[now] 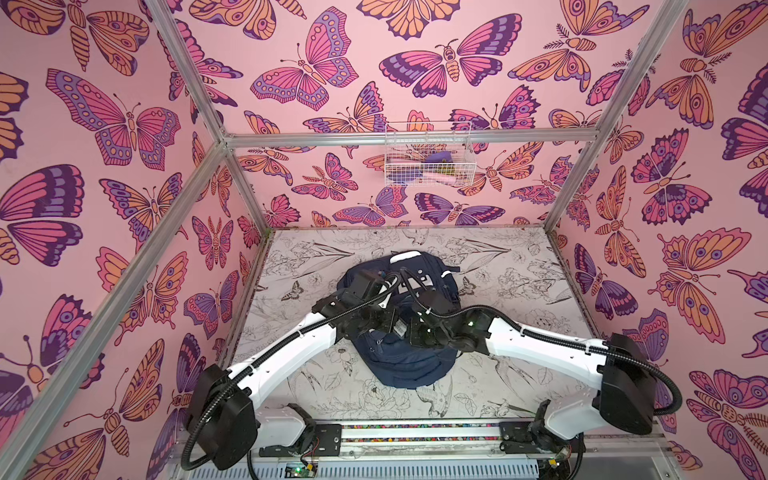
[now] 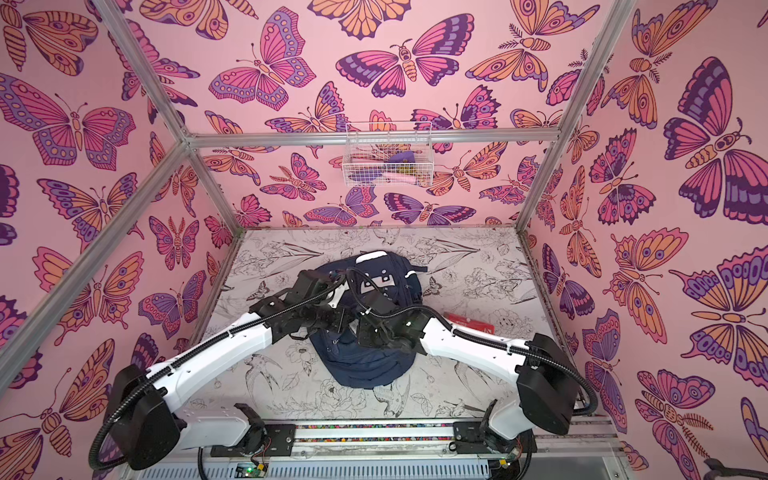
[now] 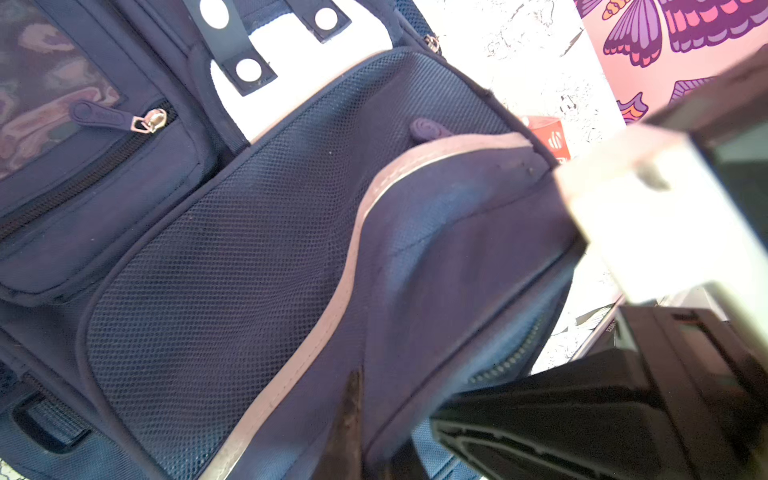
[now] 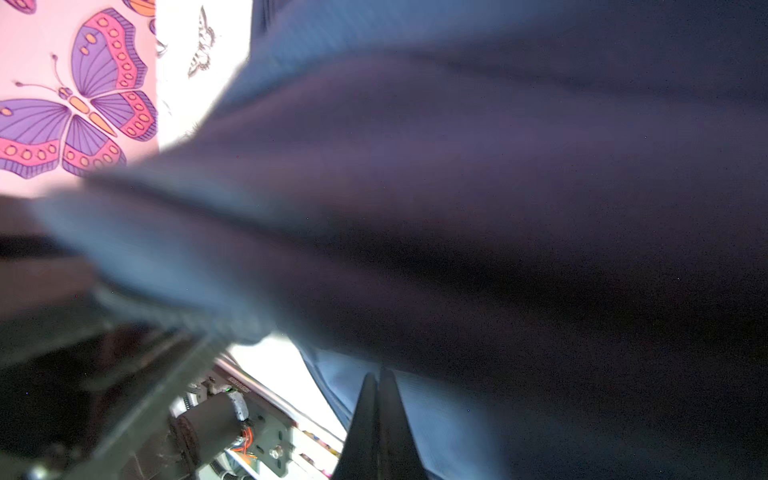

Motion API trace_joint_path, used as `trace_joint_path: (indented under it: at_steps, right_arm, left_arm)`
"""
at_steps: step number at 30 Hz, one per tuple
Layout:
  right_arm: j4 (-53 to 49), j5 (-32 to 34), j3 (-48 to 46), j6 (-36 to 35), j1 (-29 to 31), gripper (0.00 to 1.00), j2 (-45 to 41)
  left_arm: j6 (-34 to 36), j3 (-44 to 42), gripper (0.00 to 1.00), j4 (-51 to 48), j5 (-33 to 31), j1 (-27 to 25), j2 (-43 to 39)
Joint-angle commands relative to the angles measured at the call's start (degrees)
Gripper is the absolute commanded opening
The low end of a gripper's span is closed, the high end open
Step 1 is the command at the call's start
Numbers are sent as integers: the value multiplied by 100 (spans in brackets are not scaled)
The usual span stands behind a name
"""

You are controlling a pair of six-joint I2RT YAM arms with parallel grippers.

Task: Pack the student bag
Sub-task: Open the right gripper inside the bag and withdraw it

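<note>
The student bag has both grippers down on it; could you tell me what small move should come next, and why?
Probably a gentle upward pull with the right gripper: its jaws stand shut against the student bag, though whether cloth is pinched I cannot tell. The left gripper, also shut, could hold the bag down. The red box lies outside on the table.

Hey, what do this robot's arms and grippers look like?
The left arm and right arm have smooth white shell links, bulky black joint housings and black ribbed cable conduit tied alongside. The wrists are black. The left gripper and right gripper end in slim, dark, tapered fingers.
</note>
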Motion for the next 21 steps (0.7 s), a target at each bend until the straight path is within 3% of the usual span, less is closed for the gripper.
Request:
trace_joint_path:
  at_steps: [1,8,13,21]
  right_arm:
    - [239,-432,248,-128,50,0,307]
    - [704,-689,118,39,88,0,804]
    - [288,366,-46,130,18,0,659]
    - [-1357,1723,116,266,-321,0,523]
  left_arm:
    - [-23,40,0,264,57,14,-127]
    - [-47,74,0,241,151,19,-65]
    - [-51,46,0,243,129,18,-102]
    - [-13,42,0,220,92,19,-179]
